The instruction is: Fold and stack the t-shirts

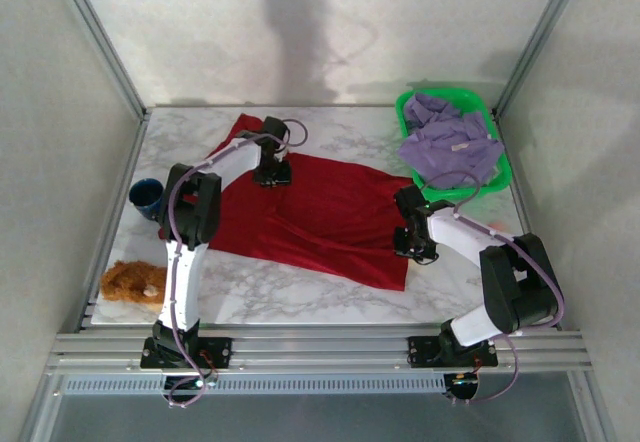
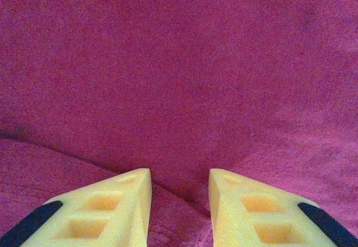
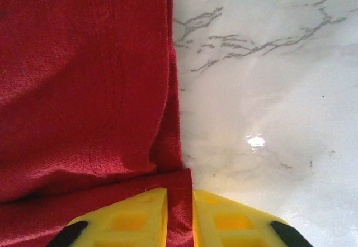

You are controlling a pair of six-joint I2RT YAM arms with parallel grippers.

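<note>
left gripper (image 2: 180, 174): fingers spread part-way, tips pressed down on the red t-shirt (image 1: 320, 217). a low ridge of cloth lies in the gap. it sits on the shirt's far-left part, toward the table's far edge.

right gripper (image 3: 180, 194): fingers almost together, pinching a narrow strip of the red shirt's right-hand hem. bare marble table (image 3: 268, 90) lies just beside the hem.

the red t-shirt lies spread across the middle of the table. one end points at the far-left corner, and its long near edge runs toward the right side. both arms reach over it.

around it we note a dark blue cup (image 1: 147, 197) at the left edge, just clear of the cloth. a fuzzy orange-brown lump (image 1: 130, 282) lies near the near-left corner, apart from the shirt.

green basket (image 1: 405, 104) in the far-right corner holds the lavender t-shirt (image 1: 450, 147), bunched and spilling over the near rim. the basket's near-left rim comes close to the red shirt's right end.

a small pale label shows on the lavender cloth. we cannot read any writing on it.
</note>
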